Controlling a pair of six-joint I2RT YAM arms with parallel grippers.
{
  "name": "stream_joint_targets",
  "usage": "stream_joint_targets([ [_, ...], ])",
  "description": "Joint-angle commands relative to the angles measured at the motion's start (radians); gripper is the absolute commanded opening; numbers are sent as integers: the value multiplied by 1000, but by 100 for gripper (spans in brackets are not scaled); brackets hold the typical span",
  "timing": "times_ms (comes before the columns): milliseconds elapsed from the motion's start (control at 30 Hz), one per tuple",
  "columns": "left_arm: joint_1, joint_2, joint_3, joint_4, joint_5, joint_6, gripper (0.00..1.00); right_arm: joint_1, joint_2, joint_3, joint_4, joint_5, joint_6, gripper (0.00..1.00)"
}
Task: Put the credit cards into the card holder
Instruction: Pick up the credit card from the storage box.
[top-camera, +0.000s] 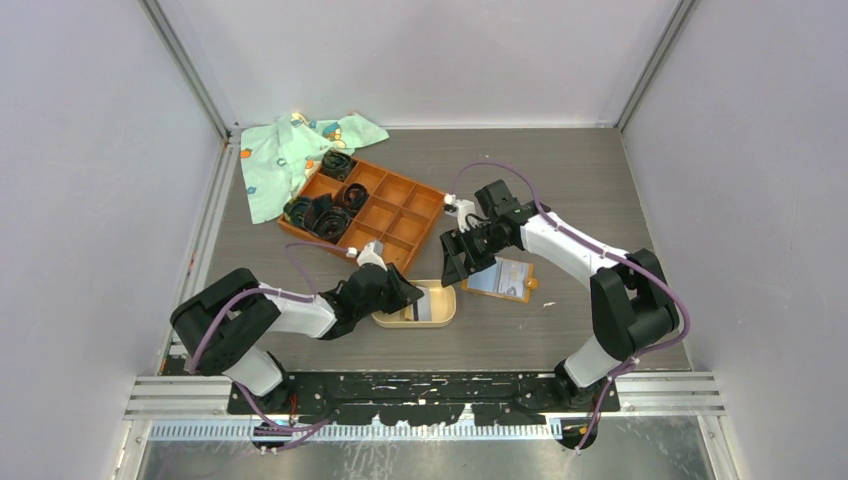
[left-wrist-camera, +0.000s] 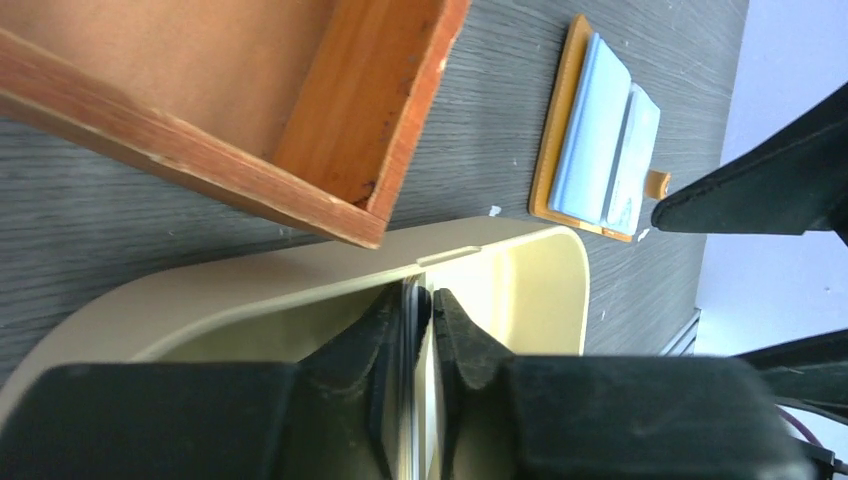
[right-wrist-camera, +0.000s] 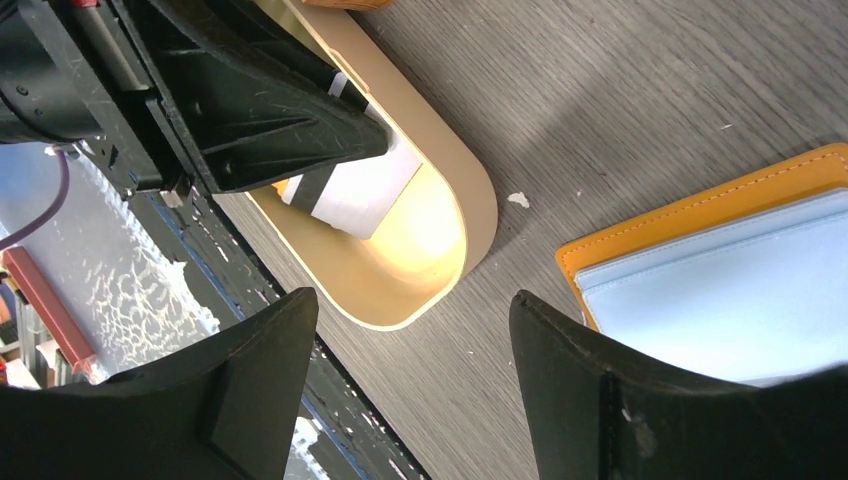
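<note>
Placing step: the left gripper stands in the holder near the table's near edge, jaws narrow about a card half hidden by its fingers; pinching or loose, unclear. Next, it likely must lift clear without dragging the card. The right gripper hovers wide open, empty, beside the wallet, where further cards are hard to make out.

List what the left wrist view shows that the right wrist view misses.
Only left wrist: the credit card edge-on between the left gripper's fingers, and the orange wallet's snap tab. Only right wrist: the card's white face and black stripe, inside the beige card holder. Both: the holder, the wallet and the left gripper.
</note>
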Motion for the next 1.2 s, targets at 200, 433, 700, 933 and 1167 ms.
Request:
stream_joint_targets([
  [200,25,-38,-9,41,42,18,26,0,-29,6,15,-29,5,76],
  [433,27,-110,-24,9,44,15,24,-2,-29,6,15,-31,5,76],
  [700,40,-117,-27,-32,50,19,19,-4,-31,6,14,-32,5,76],
  [933,45,-93,-18,-44,58,29,0,-6,-33,4,15,-36,5,75],
  [1167,45,-276,2,-205,5,129,0,-8,-59,15,-9,-61,-43,76],
])
